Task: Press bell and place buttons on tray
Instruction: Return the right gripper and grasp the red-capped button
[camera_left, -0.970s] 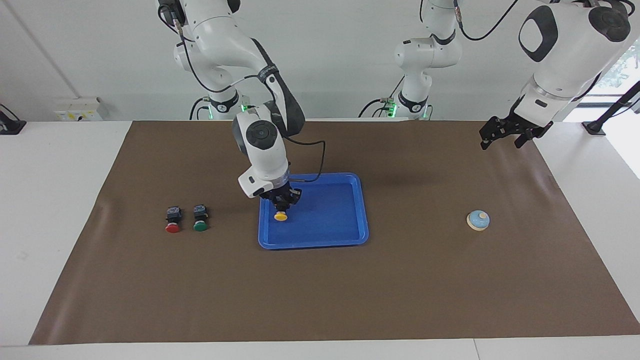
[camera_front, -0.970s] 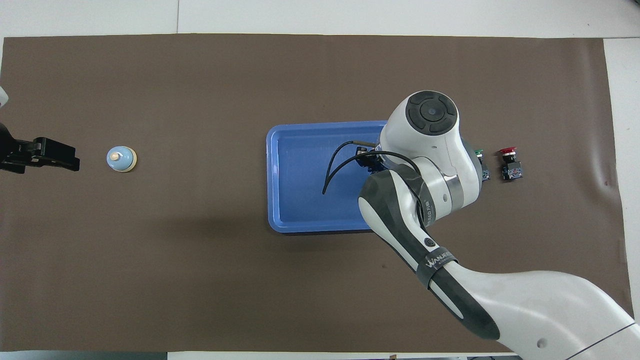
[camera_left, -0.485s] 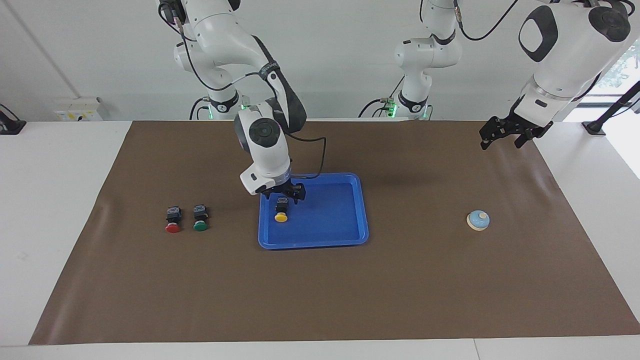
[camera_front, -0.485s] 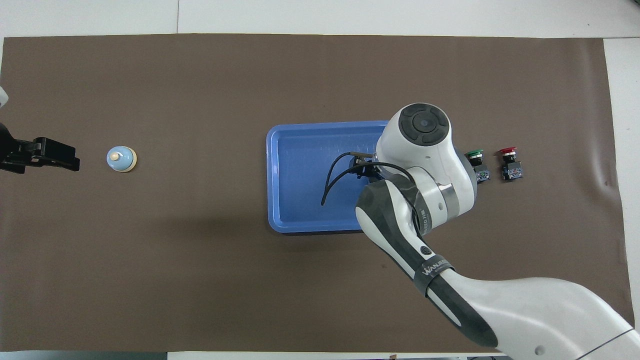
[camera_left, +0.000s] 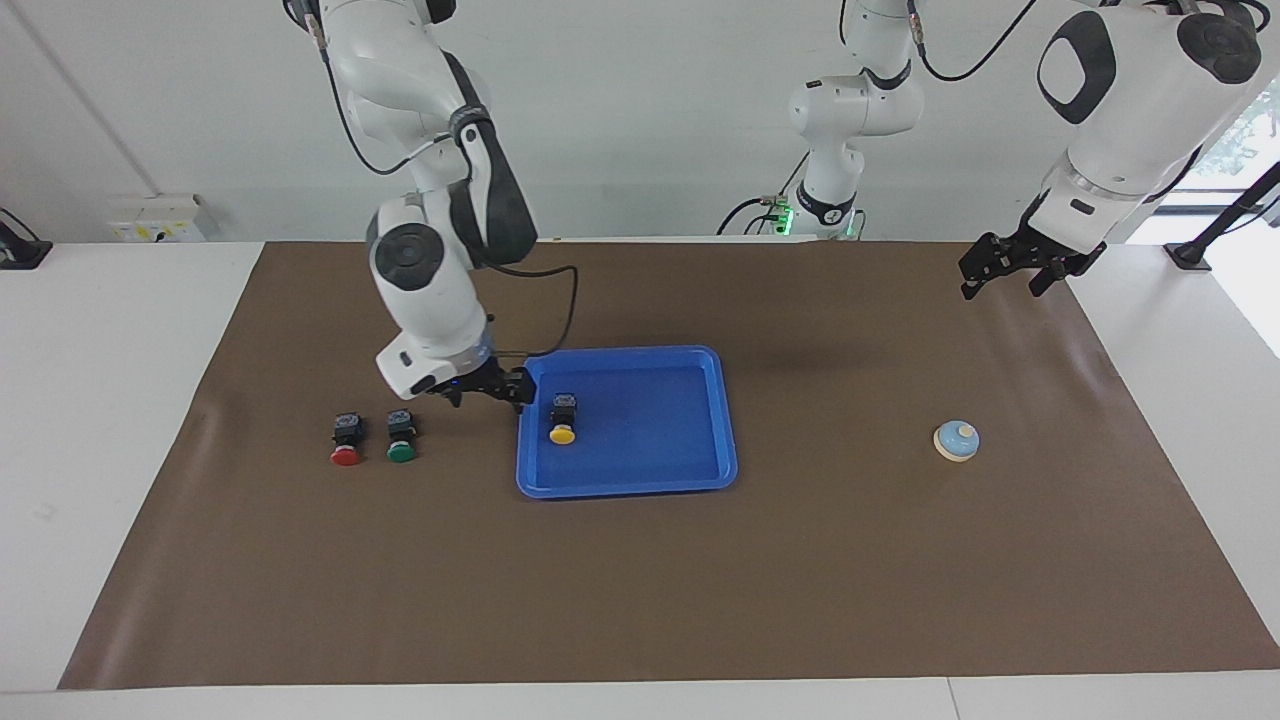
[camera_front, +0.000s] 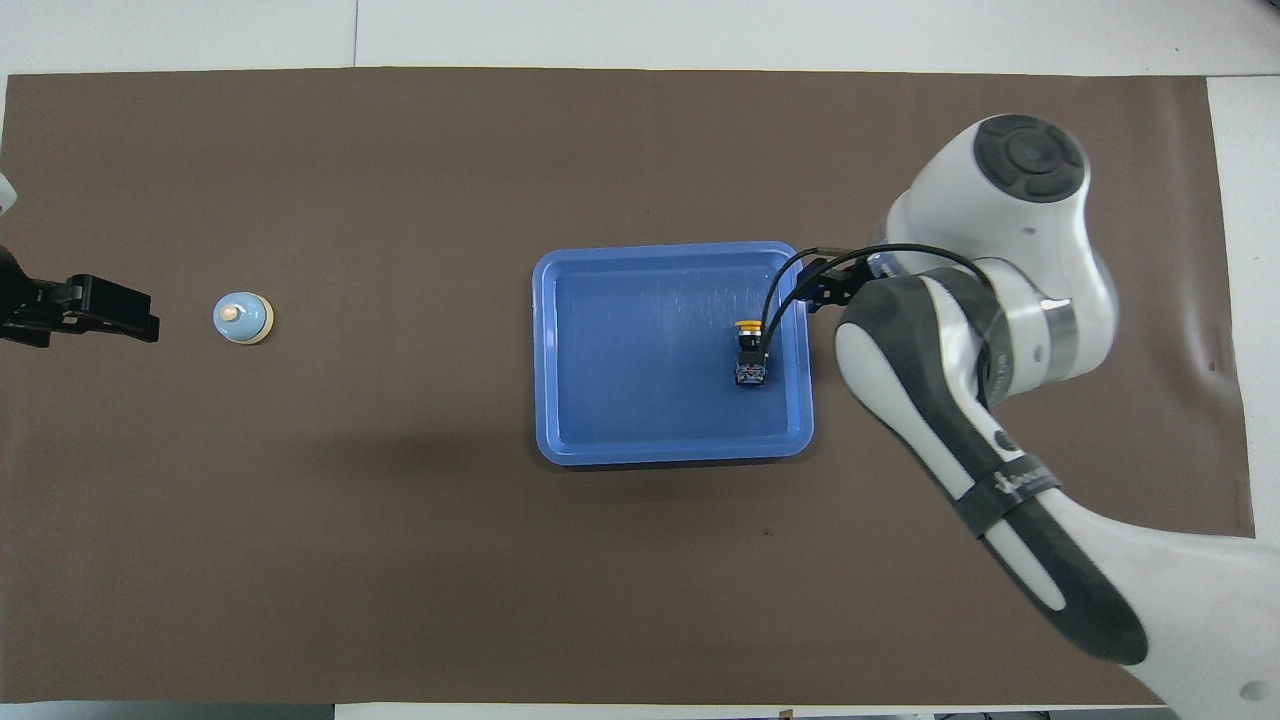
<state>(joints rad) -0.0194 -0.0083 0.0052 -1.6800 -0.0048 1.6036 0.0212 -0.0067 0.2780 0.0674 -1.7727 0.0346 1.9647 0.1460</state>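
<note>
Facing view, read from its left edge: 2 buttons are seen on the brown mat (camera_left: 640, 600) at the right arm's end of the table, the red button (camera_left: 345, 441) outermost and the green button (camera_left: 401, 438) just beside it. Each is laid on its side, black body toward the robots and cap pointing away, so the blocky body is offered to a grip from above.

Next comes the right gripper (camera_left: 487, 388), held low over the mat between the green button and the tray's (camera_left: 700, 478) rim. Its fingers are spread and nothing is carried, which fits a release made in the tray and a swing toward the 2 buttons not yet collected; this is a judgement only.

Inside the tray, close to the rim at the right arm's end, the yellow button (camera_left: 563, 419) is lying on its side like the others, apart from the gripper. The tray is flat, blue and rectangular, with rounded corners and a raised rim, and is much larger than the buttons.

Well apart, toward the left arm's end, the bell (camera_left: 956, 440) is standing on the mat: a small dome, light blue on top, with a cream knob and a cream base rim.

Last, the left gripper (camera_left: 1015, 265) is held raised over the mat, and that arm is waiting; its fingers are wide apart.
</note>
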